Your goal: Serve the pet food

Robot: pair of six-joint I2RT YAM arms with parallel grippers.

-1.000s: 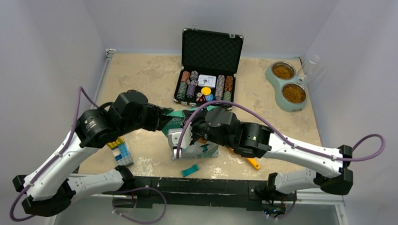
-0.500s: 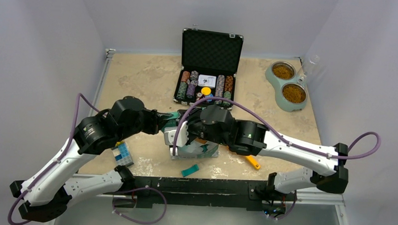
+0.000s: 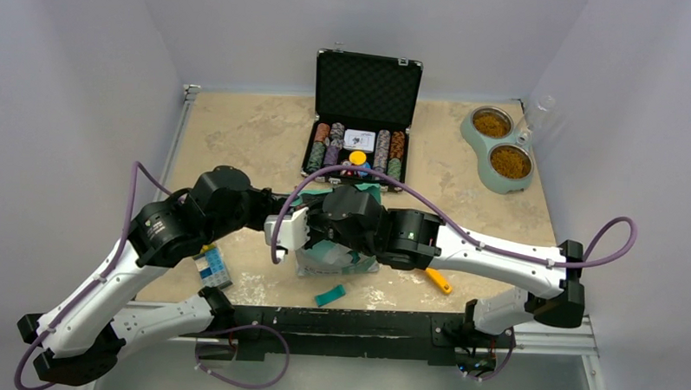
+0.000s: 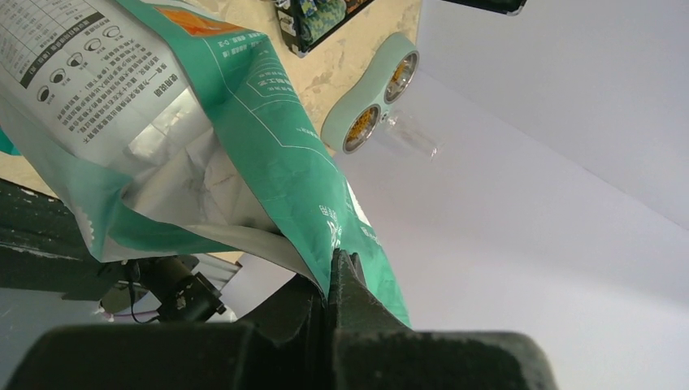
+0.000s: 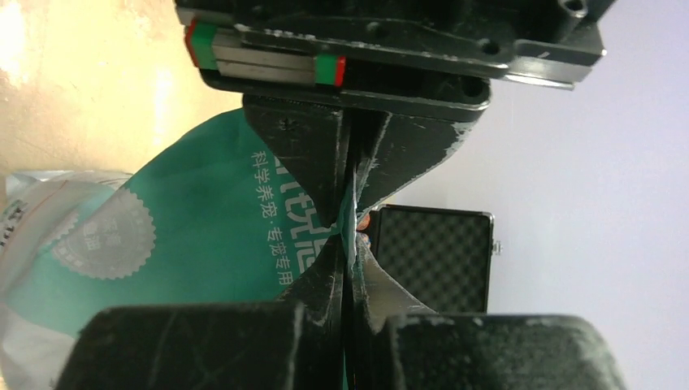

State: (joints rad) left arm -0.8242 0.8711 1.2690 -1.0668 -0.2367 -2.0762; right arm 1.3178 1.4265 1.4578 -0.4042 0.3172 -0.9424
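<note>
Since 1 s ago, your R arm (image 3: 496,248) has swung its wrist further left over the bag, and your L arm (image 3: 105,273) has dropped a little lower. The bag sits where it was.

Overhead view, L to R:
- **L arm:** it reaches in from the near-left corner toward table centre.
- **L gripper (image 4: 335,258):** its fingers are pressed together on a teal edge of the pet food bag (image 3: 340,255). The L wrist view shows the bag's silver lining and printed back panel.
- **Block set (image 3: 211,265):** small, blue-yellow-white, lying beside that arm near the front edge.
- **Bag:** it stands centre-front, btwn both wrists, w/ a small teal scrap (image 3: 330,295) just in front of it.
- **Black case (image 3: 368,83):** open behind the bag, w/ rows of poker chips (image 3: 354,150).
- **R gripper (image 5: 348,252):** also clamped tight, w/ teal bag film pinched btwn its fingers.
- **Orange tool (image 3: 440,281):** it pokes out from under the R arm.
- **Mint double bowl (image 3: 498,143):** far right; the pet food (image 3: 510,163), brown kibble, fills both cups.
- **Clear cup (image 3: 540,108):** beside the bowl, at the wall.

You can't tell how much kibble is in the bag.
</note>
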